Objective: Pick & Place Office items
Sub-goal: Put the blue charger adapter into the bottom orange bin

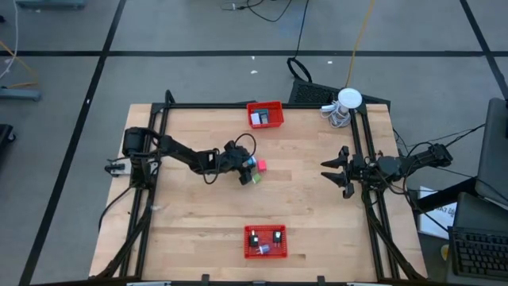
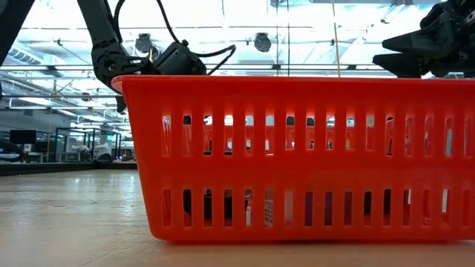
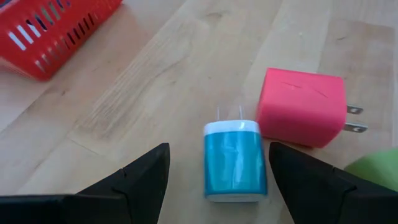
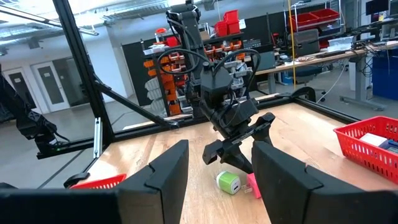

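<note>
Three small charger plugs lie flat on the wooden table near its middle. The teal and white one (image 3: 235,168) is between the fingers of my open left gripper (image 3: 219,149), which stand on either side without touching it. The pink one (image 3: 301,107) (image 1: 260,166) lies just beyond it, and the green one (image 3: 373,168) (image 1: 255,179) is beside them. In the high view the teal plug shows beside my left gripper (image 1: 244,168). My right gripper (image 1: 332,171) (image 4: 221,146) waits open above the table's right side, facing the left arm.
A red mesh basket (image 1: 265,114) with a white item stands at the far edge. Another red basket (image 1: 263,241) (image 2: 297,156) holding several small items stands at the near edge. A white round object with coiled cable (image 1: 346,103) sits at the far right corner. Bare wood lies between.
</note>
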